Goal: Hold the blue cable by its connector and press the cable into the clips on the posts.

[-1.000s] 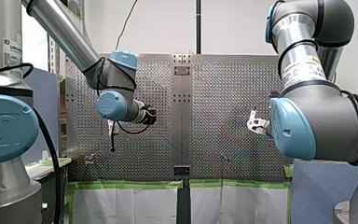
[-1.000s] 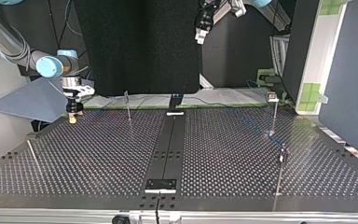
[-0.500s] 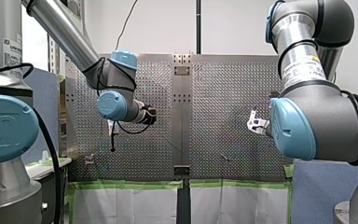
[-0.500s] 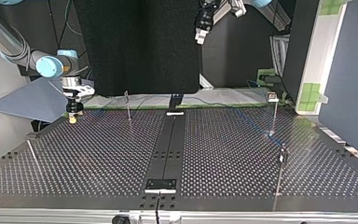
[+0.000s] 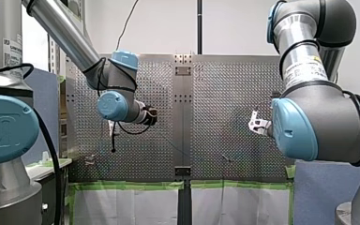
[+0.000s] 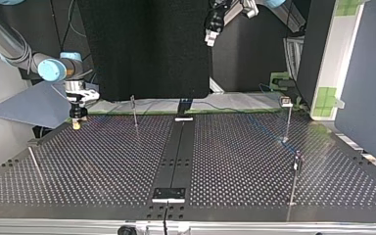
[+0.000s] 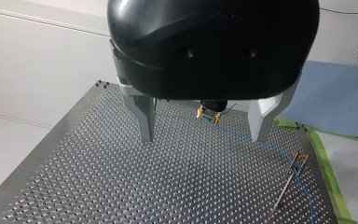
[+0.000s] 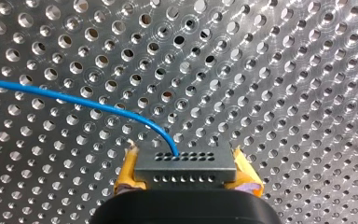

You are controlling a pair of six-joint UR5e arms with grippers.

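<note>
So my right claw [image 8: 185, 173] is clamped on the grey connector [image 8: 186, 161] between its yellow pads [image 8: 123, 179]. It sits low over the bench [image 8: 284, 70], near the top view's back left corner. The blue cable [image 8: 74, 100] curves away from the connector's face. My left claw [image 7: 203, 135] hangs high, fingers spread wide, holding nothing.

My worry is that the cable is thin and lies loose. If I drag the connector too hard it could twist in the pads or slide out. A sideways pull could also bend the skinny post [image 7: 286, 189], or let the cable ride past the clip [image 7: 301, 156] instead of snapping in.

I honestly can't tell if the cable is seated in that clip or just passing beside it. Its far end is cut off, and in the front view it barely shows.
</note>
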